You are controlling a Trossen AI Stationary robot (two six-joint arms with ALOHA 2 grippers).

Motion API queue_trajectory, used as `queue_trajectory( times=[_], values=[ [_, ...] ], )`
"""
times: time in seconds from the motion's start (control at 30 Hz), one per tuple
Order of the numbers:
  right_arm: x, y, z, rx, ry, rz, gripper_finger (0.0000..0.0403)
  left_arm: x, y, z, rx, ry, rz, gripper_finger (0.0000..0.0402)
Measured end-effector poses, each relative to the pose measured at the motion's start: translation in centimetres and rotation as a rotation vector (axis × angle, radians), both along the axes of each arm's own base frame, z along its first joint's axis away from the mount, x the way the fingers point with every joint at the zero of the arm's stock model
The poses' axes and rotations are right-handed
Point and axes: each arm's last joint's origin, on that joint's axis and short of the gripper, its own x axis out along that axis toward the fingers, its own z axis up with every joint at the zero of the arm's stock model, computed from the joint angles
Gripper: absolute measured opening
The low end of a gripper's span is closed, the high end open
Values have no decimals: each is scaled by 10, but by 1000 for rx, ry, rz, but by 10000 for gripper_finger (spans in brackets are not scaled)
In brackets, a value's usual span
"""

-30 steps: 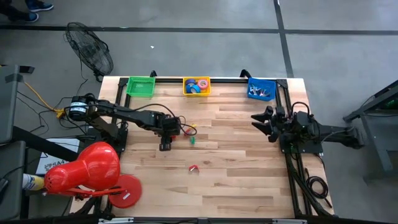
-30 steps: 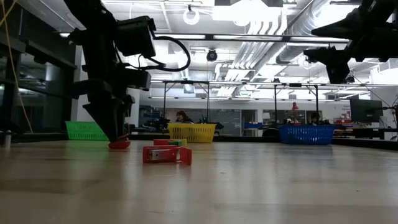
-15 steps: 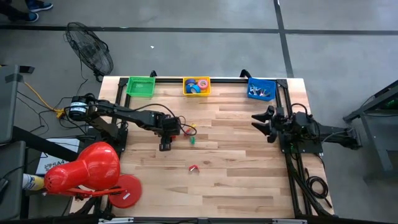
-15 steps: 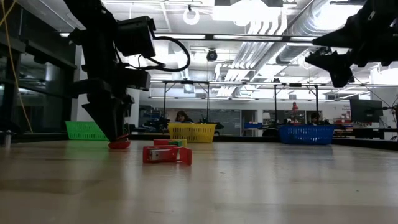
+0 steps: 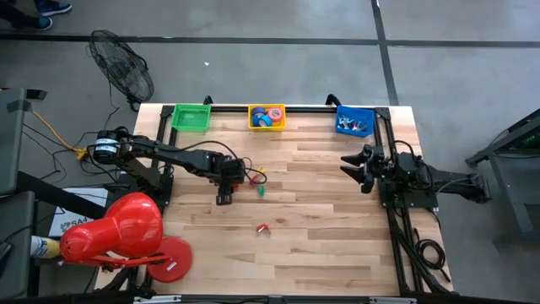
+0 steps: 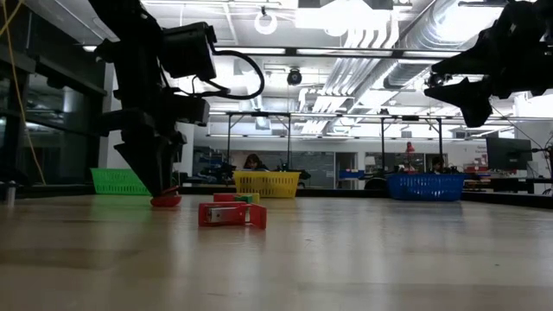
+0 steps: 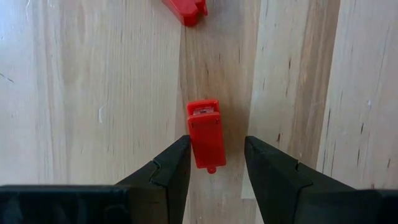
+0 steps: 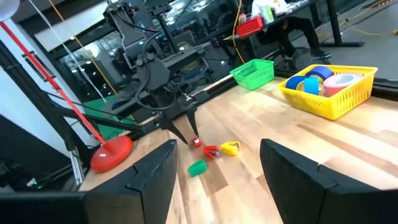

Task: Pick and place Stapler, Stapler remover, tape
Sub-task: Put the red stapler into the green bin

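Observation:
A small red stapler (image 7: 206, 132) lies flat on the wooden table (image 5: 321, 219), left of its middle. My left gripper (image 7: 216, 163) points straight down over it, open, one finger on each side of the stapler's near end; it also shows in the high view (image 5: 224, 198) and the low view (image 6: 164, 197). Coloured tape rolls (image 5: 267, 116) lie in a yellow basket (image 8: 329, 102) at the far edge. My right gripper (image 8: 217, 168) hangs open in the air near the right edge (image 5: 353, 166).
A second red piece (image 7: 185, 9) lies just past the stapler. Small yellow (image 5: 260, 172), green (image 5: 261, 192) and red (image 5: 262, 228) pieces are scattered mid-table. A green basket (image 5: 191, 116) and a blue basket (image 5: 354, 121) flank the yellow one at the far edge.
My right gripper has shifted and tipped a little in the air above the right edge, staying open. My left gripper and the stapler have kept still.

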Motion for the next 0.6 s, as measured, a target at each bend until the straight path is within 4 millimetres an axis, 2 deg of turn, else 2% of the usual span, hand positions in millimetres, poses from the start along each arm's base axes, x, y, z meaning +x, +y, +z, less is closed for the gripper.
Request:
queue_trajectory(
  times=[0.47,0.6],
  values=[
    [0,0,0,1,-1,0,220,4,2,2,32,-52,71,147],
    [0,0,0,1,-1,0,220,-3,3,-7,8,-18,115,147]
  ],
)
